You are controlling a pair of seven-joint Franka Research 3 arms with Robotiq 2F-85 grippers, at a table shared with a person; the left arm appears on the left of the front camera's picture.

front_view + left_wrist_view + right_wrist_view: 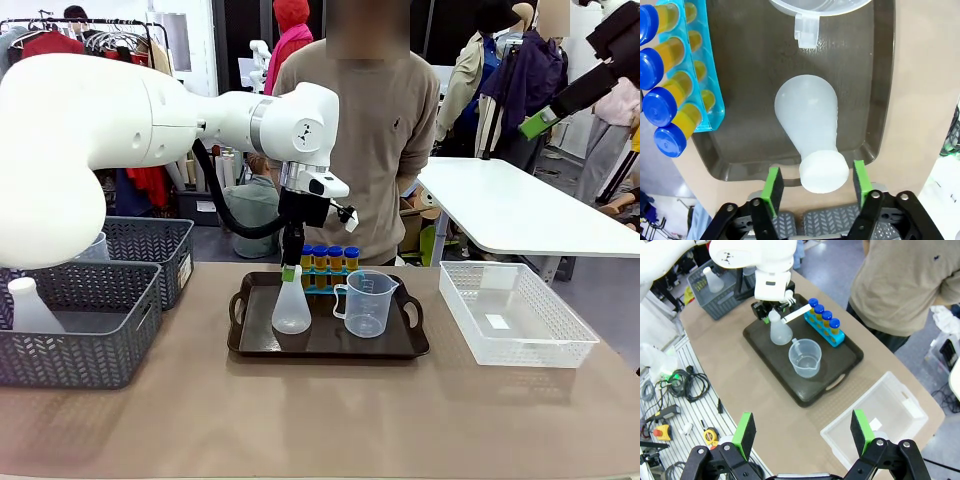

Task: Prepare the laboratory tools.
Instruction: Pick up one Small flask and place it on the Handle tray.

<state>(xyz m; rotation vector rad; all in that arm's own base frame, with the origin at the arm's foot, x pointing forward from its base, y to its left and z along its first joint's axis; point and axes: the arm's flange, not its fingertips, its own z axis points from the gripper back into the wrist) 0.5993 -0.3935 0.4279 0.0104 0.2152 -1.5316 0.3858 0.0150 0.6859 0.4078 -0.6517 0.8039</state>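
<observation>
Sitting upright on the dark tray (255, 345), the conical flask (291, 305) is poking between the left gripper's (815, 184) spread pads, untouched.

Four tubes (328, 262) in one rack (327, 279), one beaker (366, 303), one flask (291, 305) on one tray (410, 345), centre. Two grey baskets (95, 335), left, another flask (30, 306) inside. One white basket (515, 315), right.
</observation>
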